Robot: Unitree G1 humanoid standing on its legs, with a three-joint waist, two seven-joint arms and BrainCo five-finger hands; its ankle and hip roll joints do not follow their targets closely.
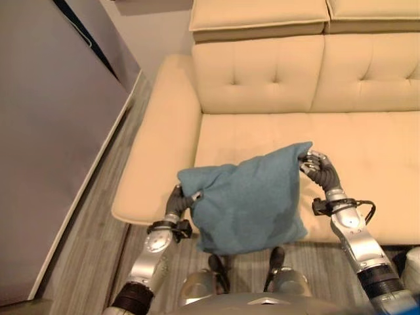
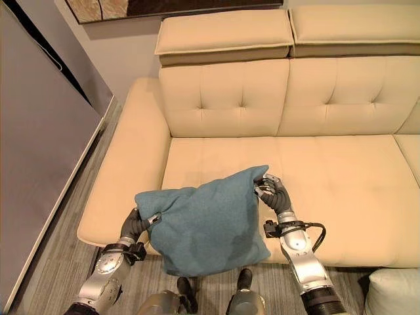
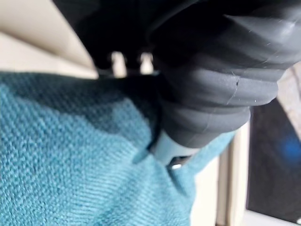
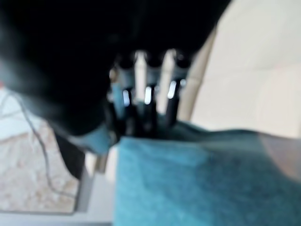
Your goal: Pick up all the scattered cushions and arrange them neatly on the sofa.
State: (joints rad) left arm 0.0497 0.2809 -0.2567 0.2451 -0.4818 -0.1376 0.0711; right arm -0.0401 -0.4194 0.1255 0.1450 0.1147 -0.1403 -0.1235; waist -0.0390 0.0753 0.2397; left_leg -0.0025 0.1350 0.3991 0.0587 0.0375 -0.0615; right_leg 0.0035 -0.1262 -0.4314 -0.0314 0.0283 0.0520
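One square teal woven-fabric cushion [image 2: 207,223] is held clear of the seat, in front of the front edge of the cream tufted upholstered sofa [image 2: 328,177]. It hangs tilted, one corner up toward 1 o'clock and one toward 9 o'clock, its lower edge over the grey wood-plank floor [image 2: 59,262].

Left hand [image 2: 134,225]: positioned at the cushion's 9 o'clock corner. Fingers are curled round that corner; the left wrist view shows teal cloth bunched against the dark ribbed cover and the thumb [image 3: 171,149] pressed into the fabric. State: clamped on the cushion.

Right hand [image 2: 272,191]: positioned at the cushion's 1 o'clock corner, over the sofa seat. Fingers [image 4: 148,101] are bent down over the top edge of the cloth in the right wrist view. State: clamped on the cushion.

The cushion spans between both hands, touching neither the seat nor the floor as far as the head views show.

Surroundings: the sofa's rounded cream armrest [image 2: 121,164] lies at 10 o'clock from the cushion. A grey flat panel wall [image 2: 39,131] runs along the 9 o'clock side. A pale white soft object [image 2: 394,292], partly cut off, sits on the floor at 4 o'clock; it cannot be identified with certainty.
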